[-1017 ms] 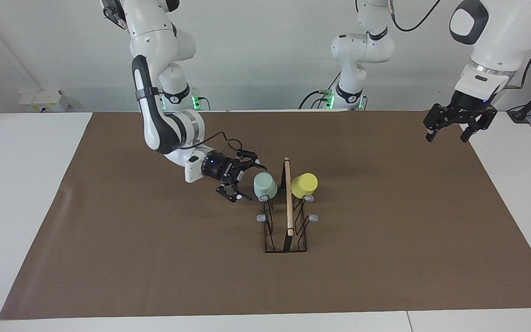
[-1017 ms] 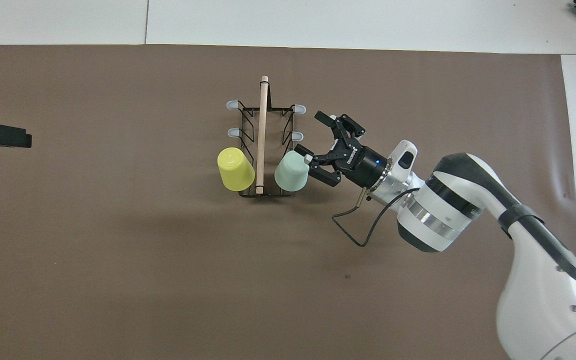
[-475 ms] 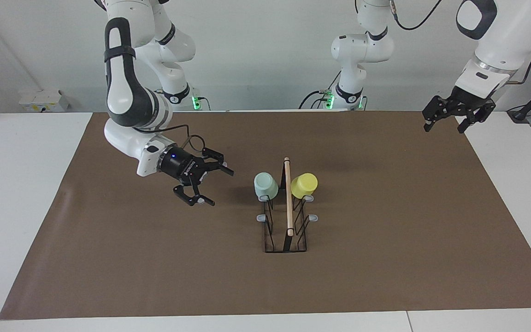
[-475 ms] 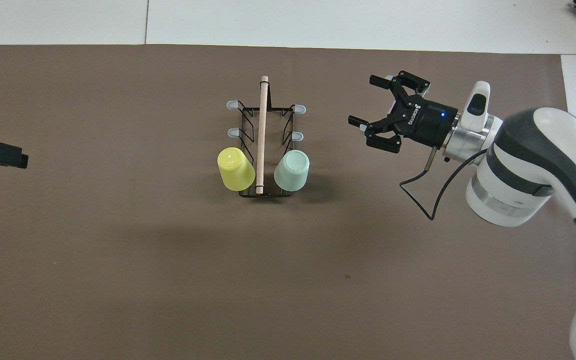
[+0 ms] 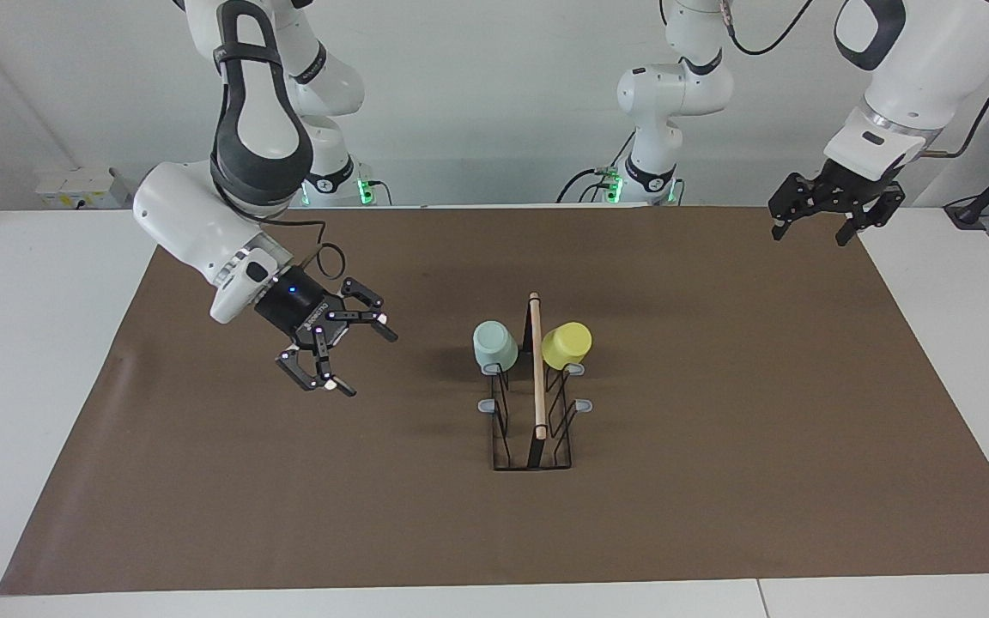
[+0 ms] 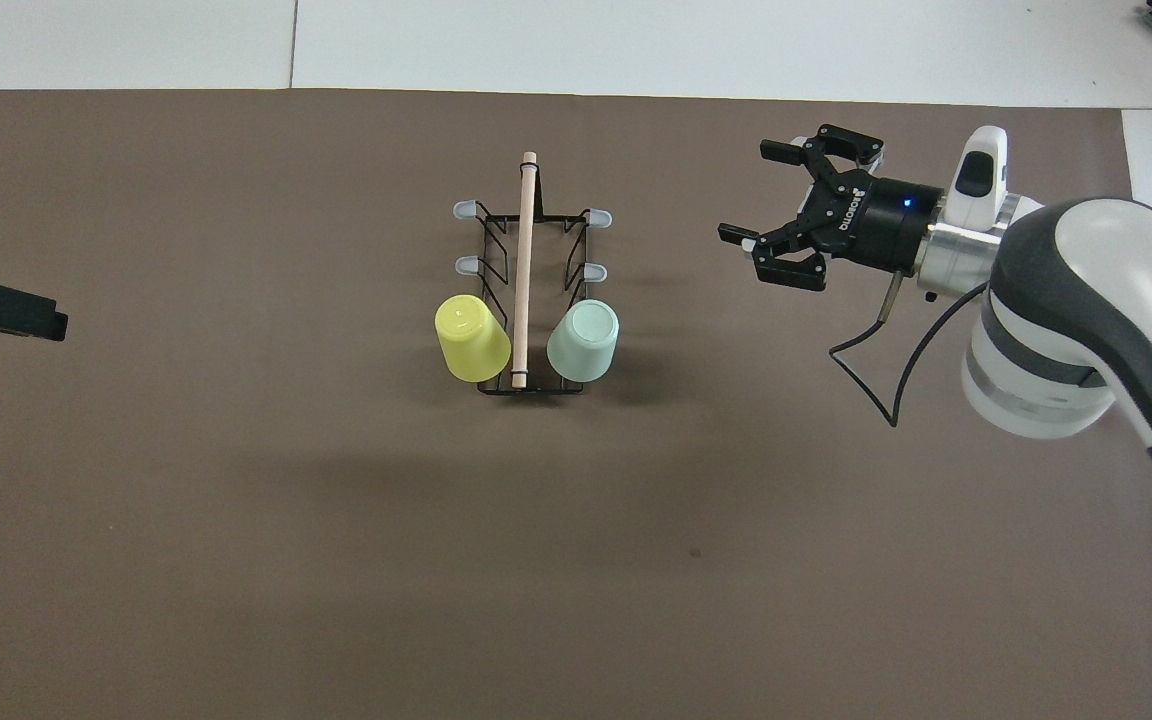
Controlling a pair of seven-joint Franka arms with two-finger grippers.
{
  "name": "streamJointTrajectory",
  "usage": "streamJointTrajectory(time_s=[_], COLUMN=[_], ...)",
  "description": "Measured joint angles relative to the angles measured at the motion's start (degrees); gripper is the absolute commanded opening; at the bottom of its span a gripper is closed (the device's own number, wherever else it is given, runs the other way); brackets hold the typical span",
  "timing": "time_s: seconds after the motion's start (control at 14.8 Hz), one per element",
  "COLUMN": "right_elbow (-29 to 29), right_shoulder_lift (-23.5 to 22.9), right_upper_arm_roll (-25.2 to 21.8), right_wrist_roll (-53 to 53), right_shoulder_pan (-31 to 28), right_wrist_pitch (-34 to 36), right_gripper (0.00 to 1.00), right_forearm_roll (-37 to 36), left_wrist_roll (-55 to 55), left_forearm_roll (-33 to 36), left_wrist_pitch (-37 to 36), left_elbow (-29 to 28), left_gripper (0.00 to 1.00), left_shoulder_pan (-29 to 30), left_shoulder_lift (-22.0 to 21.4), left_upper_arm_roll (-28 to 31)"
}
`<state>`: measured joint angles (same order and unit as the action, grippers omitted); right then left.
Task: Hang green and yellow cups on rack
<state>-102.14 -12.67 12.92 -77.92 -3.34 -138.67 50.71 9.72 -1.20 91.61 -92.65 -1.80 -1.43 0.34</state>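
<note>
1. Rack point(image 5: 532, 403) stands mid-mat on the brown mat point(image 5: 718, 481) covering the worktop point(image 5: 48, 412); its wooden rod point(image 6: 523, 270) runs 12-to-6 in the overhead view.
2. Mint green cup point(image 5: 494, 346) hangs mouth-down on the prong at the rack's robot-end, on the side toward the right arm's end of the worktop. In the overhead view it sits at about 5 o'clock from the rod's middle.
3. Yellow cup point(image 5: 567, 345) hangs likewise on the matching prong across the rod, at about 7 o'clock from the rod's middle in the overhead view.
4. The other four grey-tipped prongs are bare.
5. Right end effector point(image 5: 338, 348): fingers spread wide, nothing held, raised over bare mat, well apart from the green cup, at roughly 9 o'clock from the rack in the facing view.
6. Left end effector point(image 5: 810, 221): fingers apart, empty, waiting over the mat edge at the left arm's end of the worktop.
7. Judgement: both cups look seated, so the task appears done; only parking the arms seems left.
</note>
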Motion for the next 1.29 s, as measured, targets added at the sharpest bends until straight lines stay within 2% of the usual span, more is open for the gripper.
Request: streamJointTrajectory(time_s=[0.34,0.54,0.88,1.29], right_elbow=[2.4,2.8,3.2,5.2], right_shoulder_lift=[0.4,1.1,2.7,8.1], right_upper_arm_roll=[0.1,0.0,-0.1,-0.4], right_wrist_roll=[35.0,51.7,72.2,84.3], right_shoulder_pan=[0.7,0.6,0.0,-1.2], right_wrist_pitch=[-1.1,1.3,9.2,24.6], right_gripper=[1.00,1.00,1.00,1.00], right_forearm_roll=[-33.6,-46.4,-59.0,-60.5], left_wrist_roll=[0.2,0.2,-0.1,-0.9], left_forearm_roll=[0.0,0.0,0.0,0.0], left_wrist_pitch=[-1.3,-1.8,-2.6,-2.7], left_elbow=[0.0,0.1,0.1,0.1], left_gripper=[1.00,1.00,1.00,1.00], left_shoulder_pan=[-0.1,-0.1,-0.1,-0.1], left_shoulder_lift=[-0.1,-0.2,-0.2,-0.2], left_upper_arm_roll=[-0.1,-0.1,0.0,0.0])
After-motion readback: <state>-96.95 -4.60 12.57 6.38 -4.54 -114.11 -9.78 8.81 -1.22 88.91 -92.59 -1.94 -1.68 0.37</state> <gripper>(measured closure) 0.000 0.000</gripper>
